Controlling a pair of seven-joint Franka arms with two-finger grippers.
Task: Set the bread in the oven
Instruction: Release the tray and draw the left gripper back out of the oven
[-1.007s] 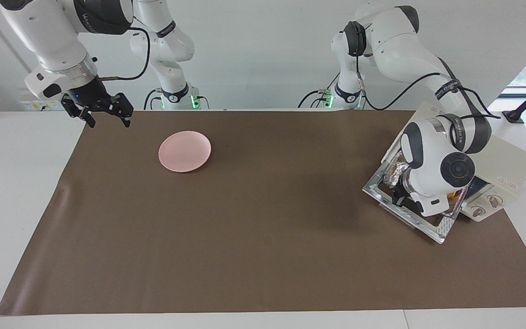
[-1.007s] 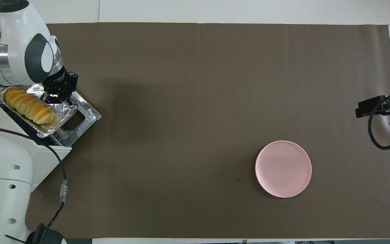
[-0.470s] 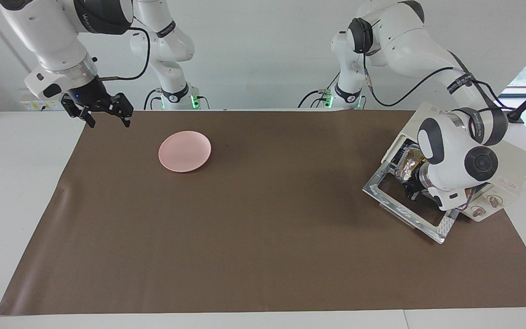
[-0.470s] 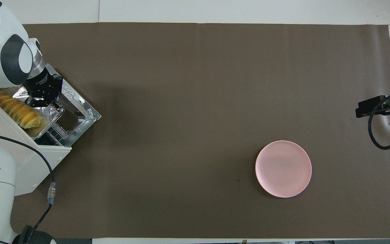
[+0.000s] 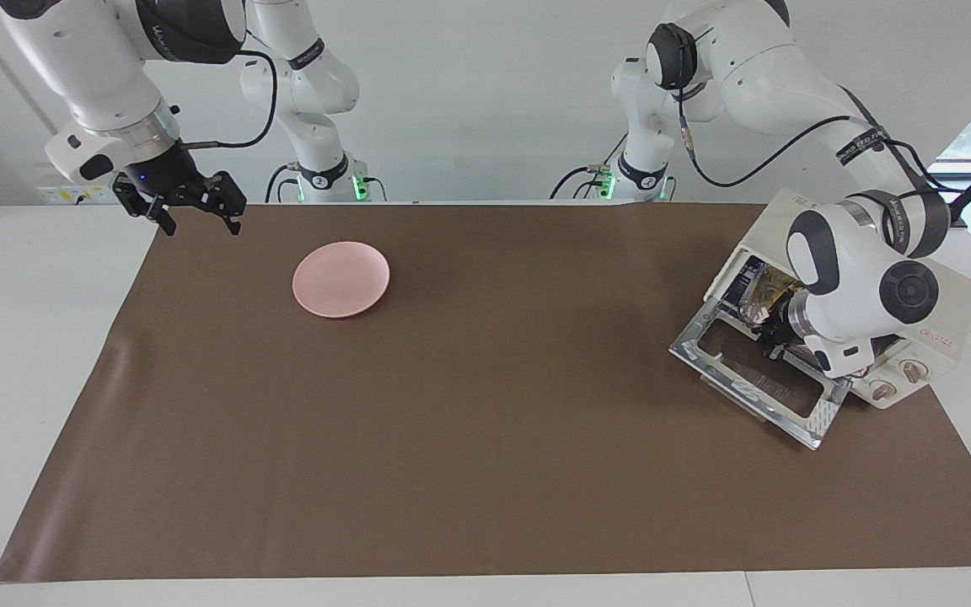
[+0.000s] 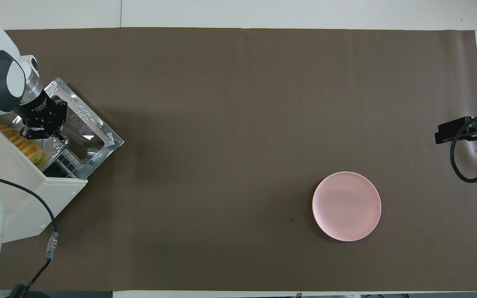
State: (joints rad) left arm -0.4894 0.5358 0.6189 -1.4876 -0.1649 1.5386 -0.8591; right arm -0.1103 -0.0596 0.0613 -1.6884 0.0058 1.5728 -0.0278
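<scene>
Bread (image 6: 25, 145) inside the oven (image 6: 35, 194) mouth, just beside the left tool (image 6: 42, 134), its tips together.

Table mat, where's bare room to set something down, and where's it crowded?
Bare: the brown mat between the pink plate and the oven's open door. Crowded: the oven mouth, where the shut left gripper is at the foil tray holding bread.
</scene>
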